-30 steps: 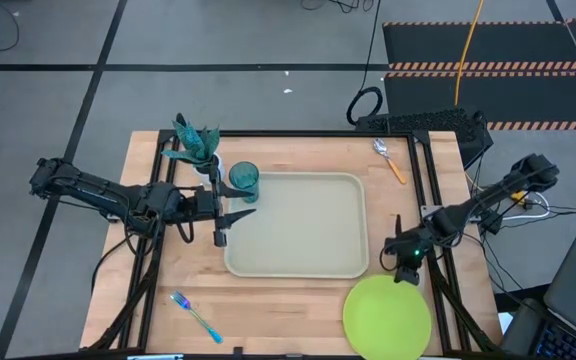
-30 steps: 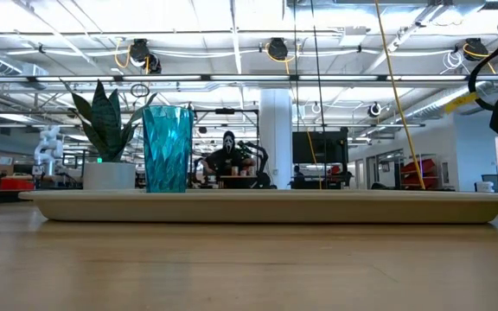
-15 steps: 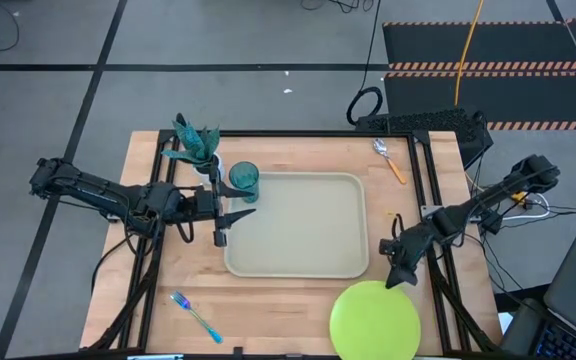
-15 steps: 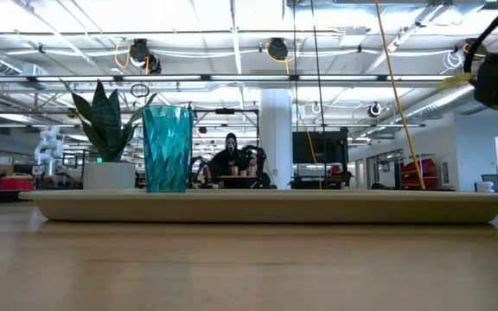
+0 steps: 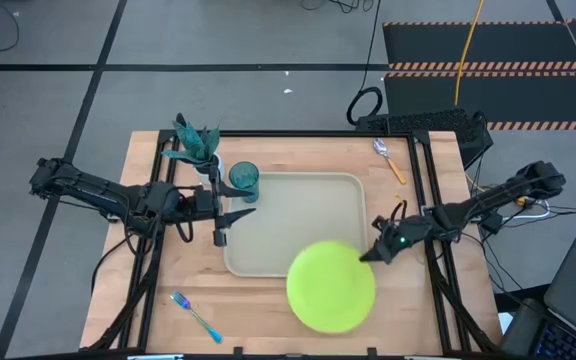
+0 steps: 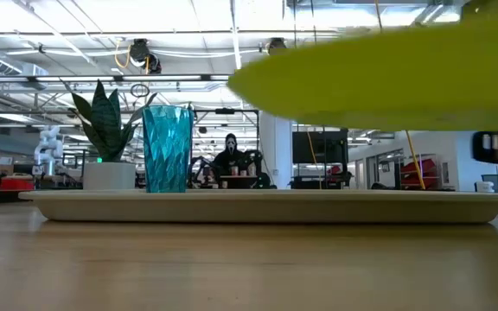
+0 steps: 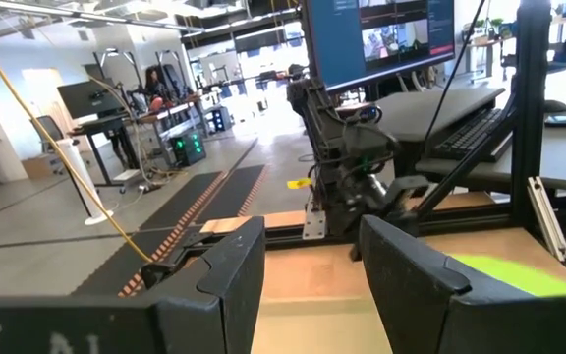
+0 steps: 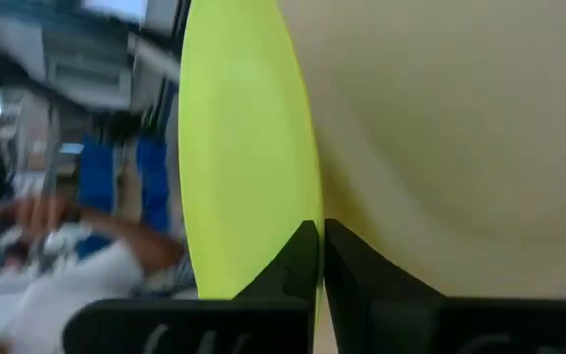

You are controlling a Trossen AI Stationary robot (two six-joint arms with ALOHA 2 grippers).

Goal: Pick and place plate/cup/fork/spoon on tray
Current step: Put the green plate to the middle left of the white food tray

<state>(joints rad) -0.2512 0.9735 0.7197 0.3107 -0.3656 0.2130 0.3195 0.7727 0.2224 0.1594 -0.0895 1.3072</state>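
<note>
Pinching only the rim of the plate [image 5: 331,286], the right gripper [image 5: 372,251] holds it airborne, overlapping the tray's [image 5: 298,205] near corner; such a thin edge grip could slip and, apparently, tip it. The left gripper [image 5: 236,222] waits, fingers apart, beside the cup [image 5: 244,179].

The lime-green plate [image 5: 331,286] is hanging lifted over the beige tray's [image 5: 298,222] near-right corner, the teal cup [image 5: 244,179] is standing upright in its far-left corner, while the fork [image 5: 196,315] and spoon [image 5: 389,159] are lying on bare wood.
</note>
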